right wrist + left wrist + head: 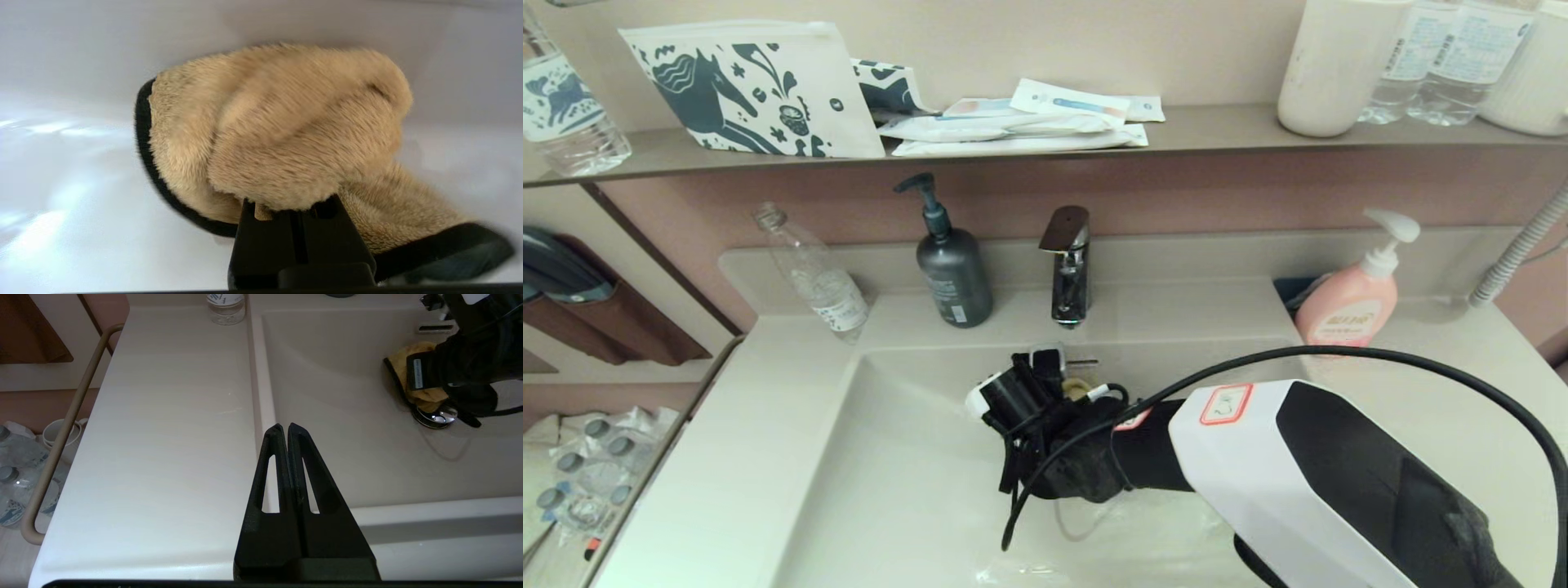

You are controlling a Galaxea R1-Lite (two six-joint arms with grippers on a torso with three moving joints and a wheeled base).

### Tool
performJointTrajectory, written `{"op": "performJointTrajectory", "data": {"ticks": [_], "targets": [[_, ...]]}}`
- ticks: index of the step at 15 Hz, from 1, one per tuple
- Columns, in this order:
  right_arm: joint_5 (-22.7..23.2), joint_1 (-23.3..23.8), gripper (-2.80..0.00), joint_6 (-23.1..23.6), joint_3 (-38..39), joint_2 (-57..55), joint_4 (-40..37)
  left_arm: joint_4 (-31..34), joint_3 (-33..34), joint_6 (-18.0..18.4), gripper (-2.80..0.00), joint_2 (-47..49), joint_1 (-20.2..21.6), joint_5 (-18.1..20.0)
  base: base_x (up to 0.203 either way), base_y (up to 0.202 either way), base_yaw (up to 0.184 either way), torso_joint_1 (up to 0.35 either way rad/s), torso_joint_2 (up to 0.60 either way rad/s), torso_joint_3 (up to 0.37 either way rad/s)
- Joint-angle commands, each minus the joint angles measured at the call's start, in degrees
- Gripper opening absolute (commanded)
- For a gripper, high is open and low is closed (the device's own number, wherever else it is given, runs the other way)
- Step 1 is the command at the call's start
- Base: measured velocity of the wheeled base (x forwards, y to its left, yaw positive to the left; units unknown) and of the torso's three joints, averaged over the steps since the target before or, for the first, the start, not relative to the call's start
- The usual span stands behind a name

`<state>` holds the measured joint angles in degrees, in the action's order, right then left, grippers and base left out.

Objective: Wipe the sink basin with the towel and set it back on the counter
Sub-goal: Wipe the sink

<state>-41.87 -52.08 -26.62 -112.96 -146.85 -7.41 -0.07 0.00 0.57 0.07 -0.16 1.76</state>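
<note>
Head view: right tool (300,212) clamps the towel (282,134) against the glossy sink basin (890,490); left wrist view: left tool (284,430) closed over the counter (163,437).

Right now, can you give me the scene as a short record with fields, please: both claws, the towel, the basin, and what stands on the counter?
right claw: shut on the towel, low in the sink basin
towel position: bunched against the basin, beside the drain plug
left claw: shut, holds nothing, above the counter edge left of the basin
on counter: grey pump bottle, pink pump bottle, clear bottle, faucet
</note>
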Motion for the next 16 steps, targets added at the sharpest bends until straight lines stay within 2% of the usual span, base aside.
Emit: {"op": "performJointTrajectory", "data": {"ticks": [1, 3, 9, 13, 16], "targets": [[1.29, -1.82, -2.8, 0.89, -0.07, -1.04, 1.86, -0.01, 0.0, 0.04, -2.8, 0.01, -0.02, 0.0, 0.0, 0.0, 0.0, 0.0, 0.0, 0.0], [4.36, -2.7, -2.8, 0.95, -0.07, -0.98, 3.28, -0.01, 0.0, 0.04, -2.8, 0.01, -0.02, 0.0, 0.0, 0.0, 0.0, 0.0, 0.0, 0.0], [9.62, -5.24, -2.8, 0.95, 0.09, 0.09, 1.96, -0.01, 0.0, 0.04, -2.8, 0.01, -0.02, 0.0, 0.0, 0.0, 0.0, 0.0, 0.0, 0.0], [13.42, -6.77, -2.8, 0.95, 0.55, 3.57, -8.51, -0.01, 0.0, 0.04, -2.8, 0.01, -0.02, 0.0, 0.0, 0.0, 0.0, 0.0, 0.0, 0.0], [15.55, -6.95, -2.8, 1.1, 0.79, 6.59, -23.78, -0.01, 0.0, 0.04, -2.8, 0.01, -0.02, 0.0, 0.0, 0.0, 0.0, 0.0, 0.0, 0.0]]}}
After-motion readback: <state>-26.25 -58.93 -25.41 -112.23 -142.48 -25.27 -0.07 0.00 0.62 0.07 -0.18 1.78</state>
